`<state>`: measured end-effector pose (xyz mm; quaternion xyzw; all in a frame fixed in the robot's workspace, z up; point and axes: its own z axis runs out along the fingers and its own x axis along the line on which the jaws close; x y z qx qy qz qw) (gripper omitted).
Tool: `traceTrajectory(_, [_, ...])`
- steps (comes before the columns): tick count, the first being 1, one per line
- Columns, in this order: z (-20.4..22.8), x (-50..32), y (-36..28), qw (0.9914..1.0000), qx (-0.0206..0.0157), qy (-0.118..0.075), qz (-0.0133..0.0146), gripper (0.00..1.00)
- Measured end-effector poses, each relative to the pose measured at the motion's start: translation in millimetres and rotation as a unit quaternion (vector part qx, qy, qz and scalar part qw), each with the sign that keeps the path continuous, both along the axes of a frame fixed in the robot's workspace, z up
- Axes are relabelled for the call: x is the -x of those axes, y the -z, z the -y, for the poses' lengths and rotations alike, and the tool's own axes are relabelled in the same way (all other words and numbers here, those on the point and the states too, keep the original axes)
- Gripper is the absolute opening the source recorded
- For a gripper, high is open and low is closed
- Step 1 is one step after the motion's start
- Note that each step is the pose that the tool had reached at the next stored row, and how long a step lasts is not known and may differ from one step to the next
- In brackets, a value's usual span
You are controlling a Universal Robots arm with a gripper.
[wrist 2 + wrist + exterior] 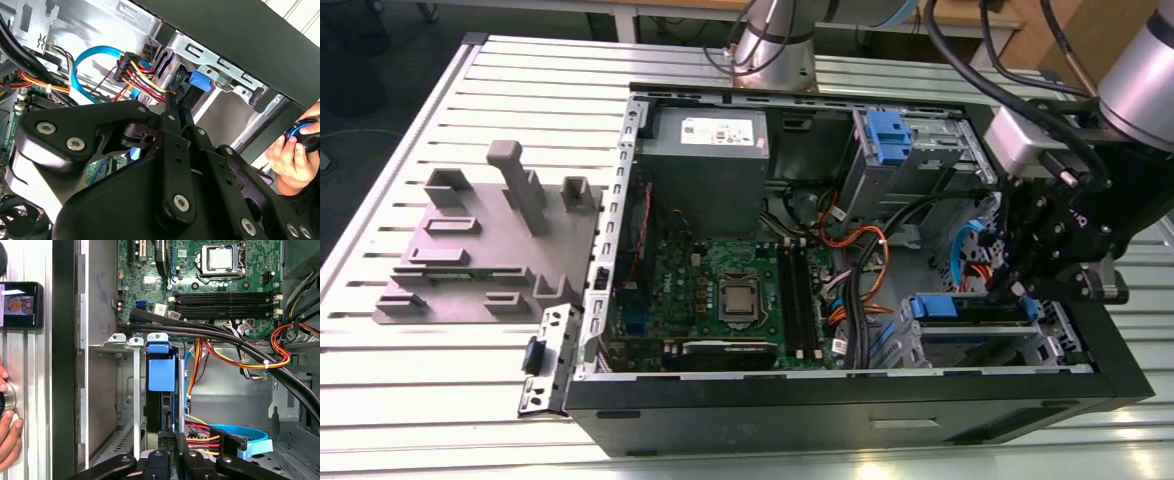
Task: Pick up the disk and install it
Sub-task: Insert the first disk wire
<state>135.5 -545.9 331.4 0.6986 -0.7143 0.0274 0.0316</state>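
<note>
Black gripper (173, 437), fingers together, sits just behind flat silver blue-railed disk (161, 375), which stands edge-on in the grey metal cage (136, 390) with its long axis pointing straight away.

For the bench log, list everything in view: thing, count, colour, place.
computer case: one, black, open on table
table: one, silver, under case
disk: one, blue-railed, edge-on in the bay by the gripper
caddy clip: one, blue, in the other bay
power supply: one, grey, inside case
motherboard: one, green, case floor
cables: several, black, blue, red-yellow, inside case
fixture: one, grey, on table beside case
phone: one, black, on table outside case
hand: one, a person's, near phone
gripper: one, black, at the disk's bay
</note>
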Motion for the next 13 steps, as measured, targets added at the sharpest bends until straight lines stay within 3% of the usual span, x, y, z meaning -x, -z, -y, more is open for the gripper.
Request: traceTrajectory(13, [1.0, 0.0, 4.9, 1.0, -0.0023, 0.0, 0.0, 0.16])
